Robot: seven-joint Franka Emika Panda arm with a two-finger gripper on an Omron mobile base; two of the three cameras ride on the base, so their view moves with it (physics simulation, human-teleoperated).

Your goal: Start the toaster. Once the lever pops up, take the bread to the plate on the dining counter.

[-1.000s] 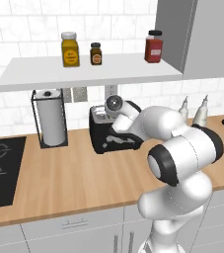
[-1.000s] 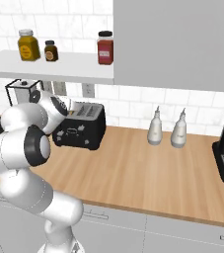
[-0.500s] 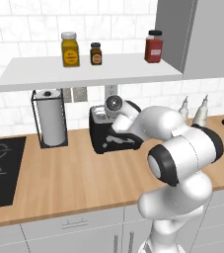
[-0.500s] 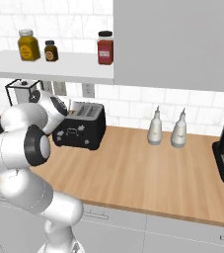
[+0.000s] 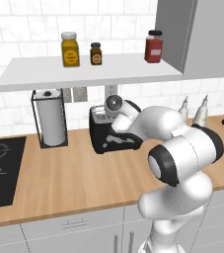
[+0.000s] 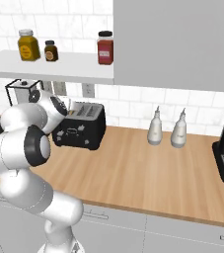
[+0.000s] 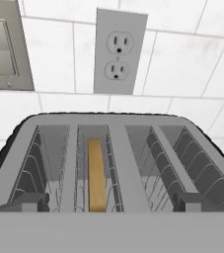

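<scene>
So the gripper (image 7: 107, 201) is hanging wide open right above the toaster (image 7: 108, 163), gripping nothing, fingertips (image 7: 27, 201) straddling the slots. The bread (image 7: 96, 174) is sitting down inside the second slot from the left.

Bread (image 7: 96, 174) upright in toaster (image 7: 113, 133) slot

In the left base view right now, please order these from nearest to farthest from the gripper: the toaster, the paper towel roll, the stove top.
1. The toaster is nearest; the gripper, open, sits just above its slots, against the tiled wall.
2. The paper towel roll stands further left on the worktop, in its black wire holder.
3. The stove top is farthest, at the worktop's far left edge.
</scene>
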